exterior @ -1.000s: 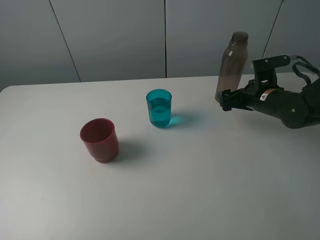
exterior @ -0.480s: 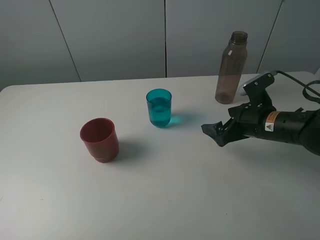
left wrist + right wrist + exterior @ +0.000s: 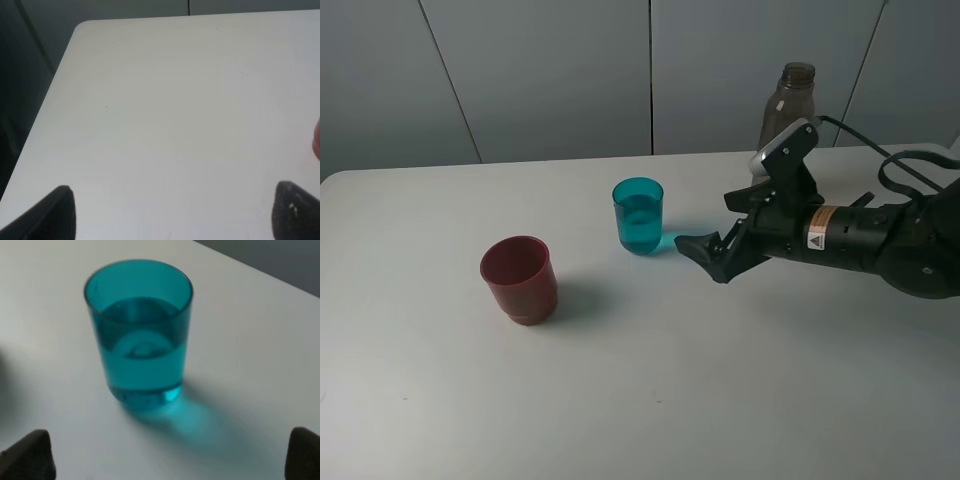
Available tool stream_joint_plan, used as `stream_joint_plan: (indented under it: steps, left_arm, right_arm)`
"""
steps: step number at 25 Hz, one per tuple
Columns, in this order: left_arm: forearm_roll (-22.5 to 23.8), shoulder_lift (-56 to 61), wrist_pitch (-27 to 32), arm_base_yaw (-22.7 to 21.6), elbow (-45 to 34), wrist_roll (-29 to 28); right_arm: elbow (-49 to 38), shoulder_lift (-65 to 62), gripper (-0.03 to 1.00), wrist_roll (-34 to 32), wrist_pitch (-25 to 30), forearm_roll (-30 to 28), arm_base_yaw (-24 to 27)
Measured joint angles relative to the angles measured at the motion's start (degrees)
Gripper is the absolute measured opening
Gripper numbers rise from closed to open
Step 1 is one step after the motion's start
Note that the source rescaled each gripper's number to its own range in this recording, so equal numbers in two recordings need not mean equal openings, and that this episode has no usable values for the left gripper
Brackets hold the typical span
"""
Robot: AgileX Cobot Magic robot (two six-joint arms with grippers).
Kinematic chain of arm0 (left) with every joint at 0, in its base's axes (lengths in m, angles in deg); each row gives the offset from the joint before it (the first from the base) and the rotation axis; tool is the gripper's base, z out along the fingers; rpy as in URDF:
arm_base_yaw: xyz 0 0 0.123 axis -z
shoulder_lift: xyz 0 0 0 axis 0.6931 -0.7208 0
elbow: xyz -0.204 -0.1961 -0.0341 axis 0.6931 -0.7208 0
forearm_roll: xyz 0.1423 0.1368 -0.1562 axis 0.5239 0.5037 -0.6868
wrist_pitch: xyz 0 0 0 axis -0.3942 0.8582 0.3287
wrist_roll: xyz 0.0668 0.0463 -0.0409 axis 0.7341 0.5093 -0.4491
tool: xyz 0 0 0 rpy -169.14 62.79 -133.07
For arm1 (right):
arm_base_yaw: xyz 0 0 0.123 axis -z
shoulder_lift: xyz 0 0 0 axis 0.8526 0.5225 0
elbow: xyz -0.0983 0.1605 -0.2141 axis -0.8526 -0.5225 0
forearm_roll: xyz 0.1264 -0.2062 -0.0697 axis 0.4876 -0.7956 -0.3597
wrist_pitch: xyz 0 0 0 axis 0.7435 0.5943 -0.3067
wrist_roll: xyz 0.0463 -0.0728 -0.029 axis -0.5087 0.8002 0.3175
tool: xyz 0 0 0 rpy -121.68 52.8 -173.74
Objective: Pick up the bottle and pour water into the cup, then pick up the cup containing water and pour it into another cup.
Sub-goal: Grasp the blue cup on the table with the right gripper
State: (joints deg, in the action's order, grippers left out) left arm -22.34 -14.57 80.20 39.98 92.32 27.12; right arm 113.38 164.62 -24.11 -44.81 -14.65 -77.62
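The teal cup (image 3: pixel 638 215) stands upright at mid-table, about half full of water; it also shows in the right wrist view (image 3: pixel 139 335). My right gripper (image 3: pixel 704 228) is open and empty, just right of this cup, with its jaws facing it and not touching; in the right wrist view (image 3: pixel 165 460) the fingertips (image 3: pixel 27 457) sit at the frame's lower corners. The dark red cup (image 3: pixel 519 280) stands front left. The grey-brown bottle (image 3: pixel 792 95) stands at the back right, its lower part hidden behind my right arm. My left gripper (image 3: pixel 175 212) is open over bare table.
The white table (image 3: pixel 640 400) ends at a rounded far-left corner (image 3: pixel 82 27) with dark floor beyond. A sliver of the red cup (image 3: pixel 316 142) shows at the edge of the left wrist view. Grey wall panels stand behind the table.
My right gripper has left the bottle's side and swung left and forward across the table, ending just right of the teal cup. The cups and bottle have not moved.
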Motion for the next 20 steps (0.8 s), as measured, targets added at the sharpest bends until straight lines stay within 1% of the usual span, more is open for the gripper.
stream_joint_plan:
  steps: [4, 9, 20]
  left_arm:
    - [0.00, 0.00, 0.00, 0.00, 0.00, 0.00]
    - [0.00, 0.00, 0.00, 0.00, 0.00, 0.00]
    - [0.00, 0.00, 0.00, 0.00, 0.00, 0.00]
  right_arm:
    - [3.96, 4.41, 0.99, 0.24, -0.11, 2.42, -2.88]
    - [7.52, 9.07, 0.99, 0.24, 0.00, 5.46, -5.20]
    - [12.22, 14.23, 0.99, 0.24, -0.11, 6.18, -5.86]
